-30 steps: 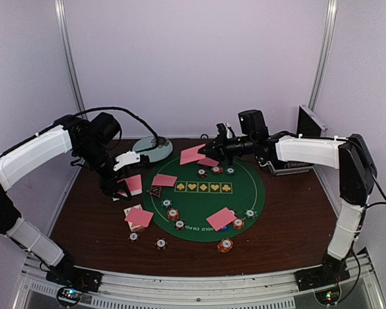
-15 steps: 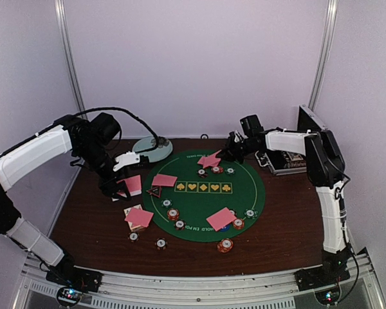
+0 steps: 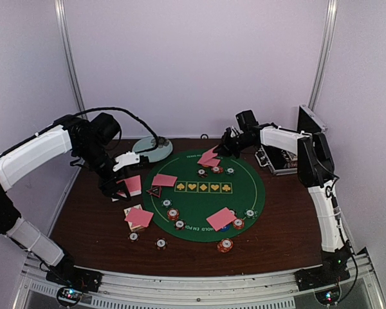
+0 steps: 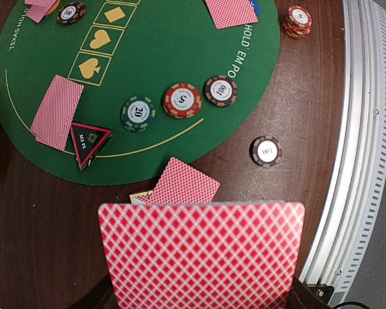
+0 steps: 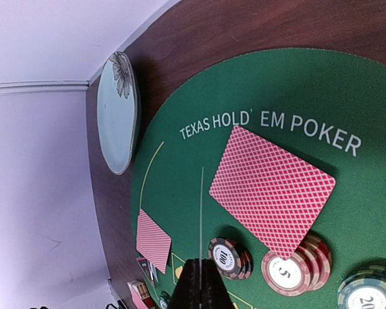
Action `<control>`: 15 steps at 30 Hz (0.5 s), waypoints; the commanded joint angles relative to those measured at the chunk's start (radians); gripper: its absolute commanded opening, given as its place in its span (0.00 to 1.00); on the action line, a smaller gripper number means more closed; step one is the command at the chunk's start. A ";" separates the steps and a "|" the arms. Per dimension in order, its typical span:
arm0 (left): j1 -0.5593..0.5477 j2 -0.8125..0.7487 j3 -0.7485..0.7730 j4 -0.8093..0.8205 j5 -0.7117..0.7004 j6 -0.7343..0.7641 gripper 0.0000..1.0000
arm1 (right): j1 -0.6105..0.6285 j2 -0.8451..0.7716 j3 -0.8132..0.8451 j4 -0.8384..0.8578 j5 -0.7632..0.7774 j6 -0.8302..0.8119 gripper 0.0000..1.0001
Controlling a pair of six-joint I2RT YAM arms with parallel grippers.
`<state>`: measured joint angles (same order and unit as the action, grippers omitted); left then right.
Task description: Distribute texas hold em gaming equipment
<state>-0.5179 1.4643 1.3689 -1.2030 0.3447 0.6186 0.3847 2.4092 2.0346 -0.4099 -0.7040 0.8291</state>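
Observation:
My right gripper (image 3: 228, 147) is shut on a pink-backed playing card (image 3: 207, 154), low over the far edge of the green poker mat (image 3: 244, 187). In the right wrist view that card shows edge-on as a thin line (image 5: 201, 212) between the shut fingertips (image 5: 201, 270). Another card (image 5: 270, 190) lies on the mat beside it, one corner resting on a red chip stack (image 5: 289, 267). My left gripper (image 3: 121, 187) is shut on a card deck (image 3: 133, 185), which fills the bottom of the left wrist view (image 4: 199, 257) and hides the fingers. The red-black triangle marker (image 3: 154, 191) lies at the mat's left edge.
More cards (image 3: 164, 180) (image 3: 220, 219) (image 3: 139, 217) and several chips (image 3: 173, 214) lie on and around the mat. A red chip stack (image 3: 225, 245) sits near the front. The pale plate (image 3: 153, 149) is at the back left. The open metal case (image 3: 289, 161) is at the back right.
My right arm has folded back and its wrist has swung right, carrying the held card lower over the mat's far edge. The left arm has not moved.

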 commanded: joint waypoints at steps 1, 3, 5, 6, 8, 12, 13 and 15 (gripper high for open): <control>0.004 -0.026 0.012 0.003 0.019 0.012 0.00 | -0.009 0.033 0.050 -0.070 0.021 -0.038 0.07; 0.004 -0.027 0.012 0.003 0.020 0.013 0.00 | -0.010 0.033 0.058 -0.095 0.030 -0.052 0.13; 0.004 -0.027 0.013 0.002 0.021 0.011 0.00 | -0.010 0.030 0.059 -0.121 0.044 -0.068 0.22; 0.004 -0.027 0.012 0.003 0.023 0.012 0.00 | -0.010 0.025 0.059 -0.136 0.054 -0.077 0.29; 0.004 -0.026 0.013 0.002 0.025 0.010 0.00 | -0.010 0.011 0.057 -0.161 0.072 -0.100 0.37; 0.004 -0.025 0.016 -0.002 0.027 0.009 0.00 | -0.010 -0.041 0.056 -0.211 0.126 -0.145 0.49; 0.004 -0.026 0.017 -0.001 0.026 0.010 0.00 | -0.010 -0.056 0.056 -0.225 0.143 -0.158 0.51; 0.004 -0.027 0.018 -0.004 0.027 0.010 0.00 | -0.010 -0.094 0.048 -0.252 0.176 -0.179 0.55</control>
<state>-0.5179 1.4643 1.3689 -1.2057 0.3481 0.6186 0.3809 2.4226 2.0716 -0.5823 -0.6201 0.7181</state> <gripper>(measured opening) 0.675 0.522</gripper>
